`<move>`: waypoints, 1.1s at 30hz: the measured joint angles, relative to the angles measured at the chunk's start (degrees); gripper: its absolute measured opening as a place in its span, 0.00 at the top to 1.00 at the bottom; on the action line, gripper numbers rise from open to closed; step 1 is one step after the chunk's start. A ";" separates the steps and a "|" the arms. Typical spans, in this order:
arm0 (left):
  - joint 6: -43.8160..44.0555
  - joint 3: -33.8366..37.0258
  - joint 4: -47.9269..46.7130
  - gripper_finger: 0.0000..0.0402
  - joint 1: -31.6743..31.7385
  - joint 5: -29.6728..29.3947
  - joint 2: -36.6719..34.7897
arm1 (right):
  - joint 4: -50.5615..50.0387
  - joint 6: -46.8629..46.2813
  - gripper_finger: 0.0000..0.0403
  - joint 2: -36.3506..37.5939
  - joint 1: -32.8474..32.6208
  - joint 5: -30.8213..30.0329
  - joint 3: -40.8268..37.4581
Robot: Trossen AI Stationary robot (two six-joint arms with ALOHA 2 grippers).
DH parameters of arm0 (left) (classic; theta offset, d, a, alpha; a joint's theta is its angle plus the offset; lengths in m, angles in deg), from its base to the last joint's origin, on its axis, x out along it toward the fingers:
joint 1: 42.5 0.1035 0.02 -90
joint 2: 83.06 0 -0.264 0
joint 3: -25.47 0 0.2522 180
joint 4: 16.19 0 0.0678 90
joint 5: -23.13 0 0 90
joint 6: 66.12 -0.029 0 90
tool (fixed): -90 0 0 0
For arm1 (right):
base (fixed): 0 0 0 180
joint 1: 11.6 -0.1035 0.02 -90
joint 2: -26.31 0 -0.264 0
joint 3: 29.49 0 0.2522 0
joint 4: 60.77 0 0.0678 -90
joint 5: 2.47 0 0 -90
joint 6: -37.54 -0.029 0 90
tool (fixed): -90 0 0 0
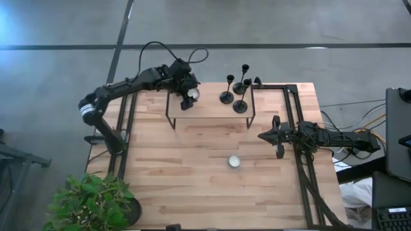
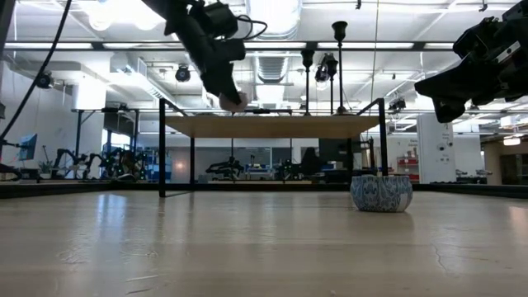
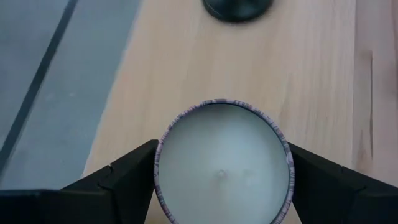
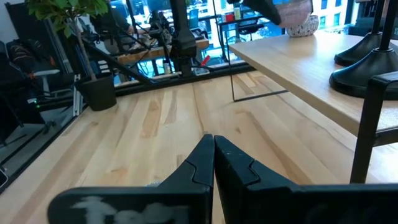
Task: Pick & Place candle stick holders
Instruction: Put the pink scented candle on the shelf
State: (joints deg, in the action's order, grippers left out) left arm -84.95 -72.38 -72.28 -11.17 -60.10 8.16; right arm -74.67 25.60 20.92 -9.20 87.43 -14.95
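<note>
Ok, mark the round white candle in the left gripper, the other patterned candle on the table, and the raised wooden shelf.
round white candle (image 3: 222,167), left wrist view, wax top.
patterned candle (image 2: 380,194), low view, side wall.
raised wooden shelf (image 1: 209,109), high view, bare board.

A: Light source? — Bright ceiling lamps (image 2: 124,12) glare overhead in the low view.

B: Focus? — Left wrist view: sharp candle (image 3: 222,165), blurred dark base (image 3: 238,9) beyond.

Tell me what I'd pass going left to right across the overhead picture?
Potted plant → left pincer holding a small candle → three candle stick holders on the raised shelf → right pincer.
</note>
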 joint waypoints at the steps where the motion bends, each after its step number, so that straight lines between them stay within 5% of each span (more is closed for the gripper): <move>1: -2.18 0.00 -0.65 0.24 0.00 0.32 0.17 | 0.04 0.00 0.98 0.00 0.00 -0.02 0.00; 12: -15.38 0.00 -1.68 0.24 0.17 1.16 3.91 | 0.02 0.00 0.98 0.02 0.00 -0.02 0.00; 33: -13.81 -1.67 -4.04 0.24 3.45 3.17 4.98 | 0.03 0.00 0.98 0.02 -0.01 0.00 0.00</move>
State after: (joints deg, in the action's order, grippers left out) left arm -98.76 -74.05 -76.32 -7.72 -56.94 13.14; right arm -74.64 25.60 20.94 -9.21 87.43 -14.95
